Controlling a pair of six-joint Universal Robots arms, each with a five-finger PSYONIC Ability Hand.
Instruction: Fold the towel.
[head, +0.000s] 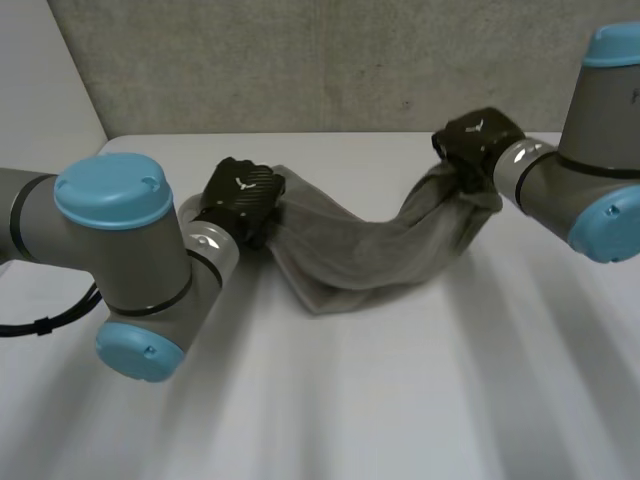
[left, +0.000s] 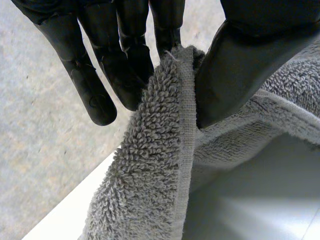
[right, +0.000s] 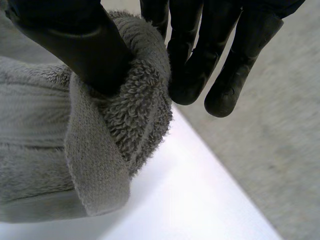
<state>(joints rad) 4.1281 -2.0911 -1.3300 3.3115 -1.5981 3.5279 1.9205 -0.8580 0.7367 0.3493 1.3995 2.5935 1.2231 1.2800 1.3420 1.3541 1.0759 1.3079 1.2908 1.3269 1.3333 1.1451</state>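
The towel (head: 370, 255) hangs pinched between left hand (head: 243, 195) and right hand (head: 478, 140).

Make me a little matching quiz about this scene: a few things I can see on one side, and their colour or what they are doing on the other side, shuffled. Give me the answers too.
Things:
1. left hand
2. towel
3. table
4. arm caps

Descriptions:
A. white, lying under everything else
B. light blue
C. black, pinching a cloth edge between thumb and fingers
D. grey, sagging in the middle

Pairs: 1-C, 2-D, 3-A, 4-B
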